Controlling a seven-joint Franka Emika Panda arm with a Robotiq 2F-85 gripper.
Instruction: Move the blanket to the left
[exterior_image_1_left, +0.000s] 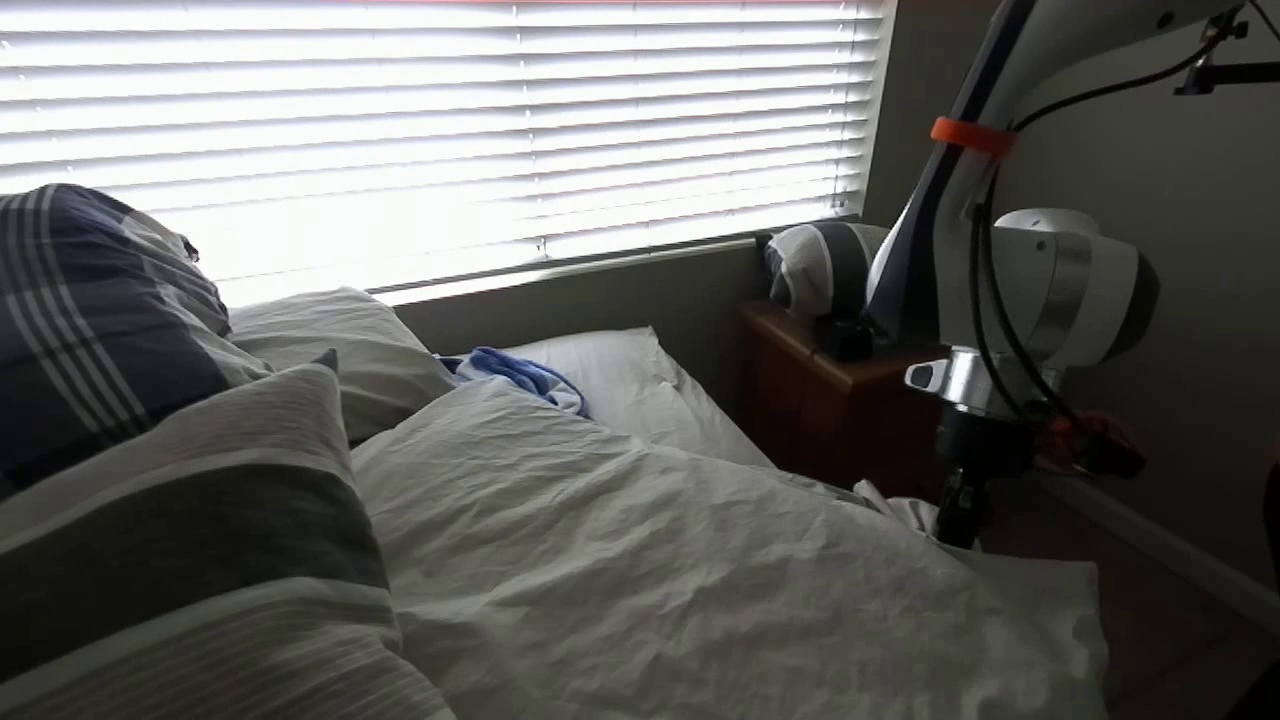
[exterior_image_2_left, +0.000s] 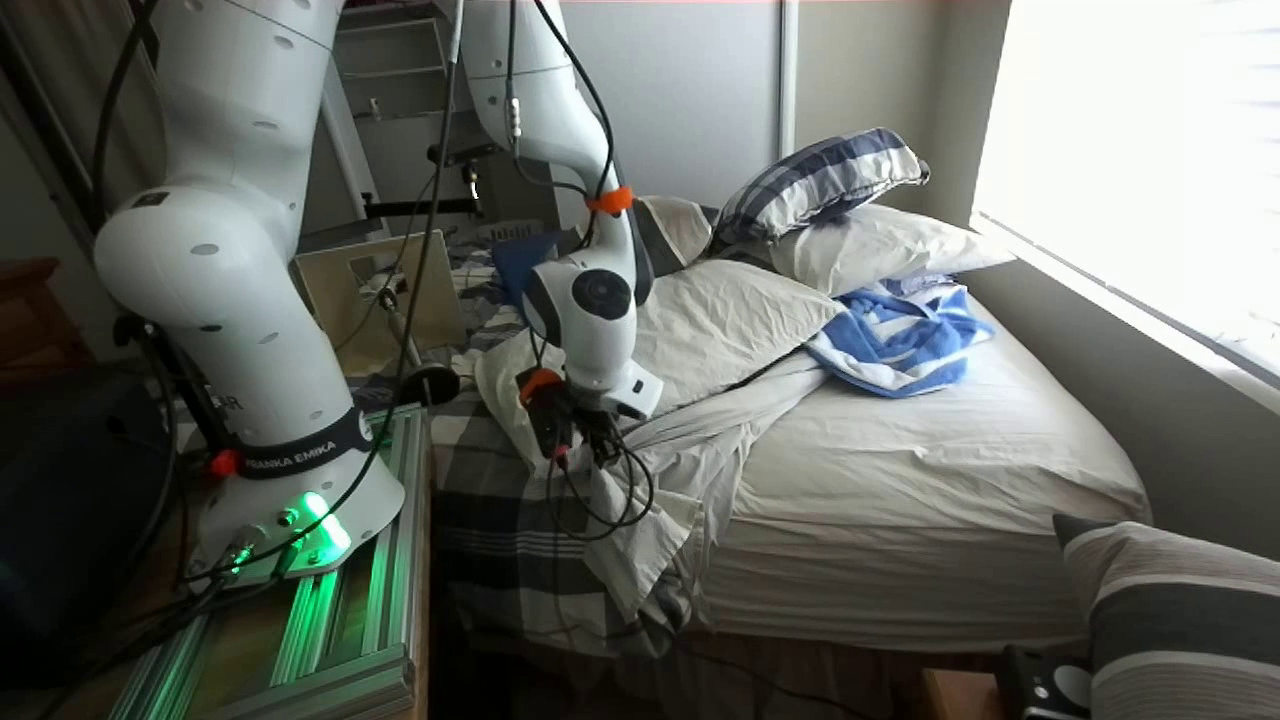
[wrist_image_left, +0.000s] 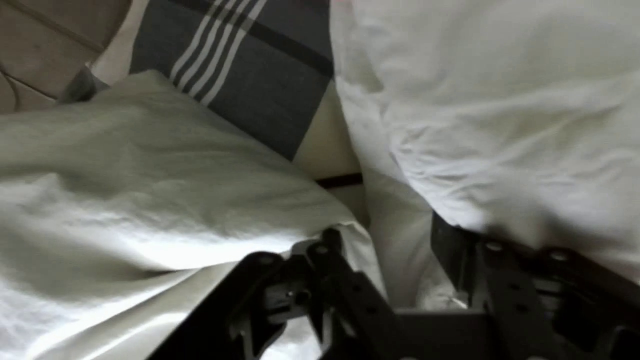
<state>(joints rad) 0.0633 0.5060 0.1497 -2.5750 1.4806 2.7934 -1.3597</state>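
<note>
Wrist view: claw (wrist_image_left: 387, 245) w/ its fingers (wrist_image_left: 450, 250) well apart, about half width by the look of it, tho hard to gauge; nothing seen pinched b/w them, only pale cloth (wrist_image_left: 395, 215) showing thru the gap, apparently lower down. Puffy grey-white blanket (wrist_image_left: 490, 115) bulges against the finger on that view's right side: contact yes, hold no, AFAICT. On the claw's other side a thinner pale sheet (wrist_image_left: 150, 190) lies up against the finger there; can't say if it's separate or a flap of the same cover. Just past the claw, b/w those two: dark plaid cloth (wrist_image_left: 250, 85).

Farther out: in both exterior views the blanket spreads from the claw twd the plaid pillow (exterior_image_2_left: 825, 185), w/ the claw right at its edge. On the claw's opp. side & beyond it, sheeted mattress (exterior_image_2_left: 900, 520) shows, & a blue-&-white towel (exterior_image_2_left: 900, 340) lies well past the claw, twd the window (exterior_image_2_left: 1130, 150).

Progress, my read: "left" isn't defined. If it's the robot's own left, that's prob. the pillow side of the claw, & the blanket's bulk is there. So maybe mostly done, no proof. Empty fingers at the edge fit a grab not yet made as well as a finished job. Left to do, if unfinished: close on the edge, drag pillow-ward, let go, back off. If finished: just back off.
</note>
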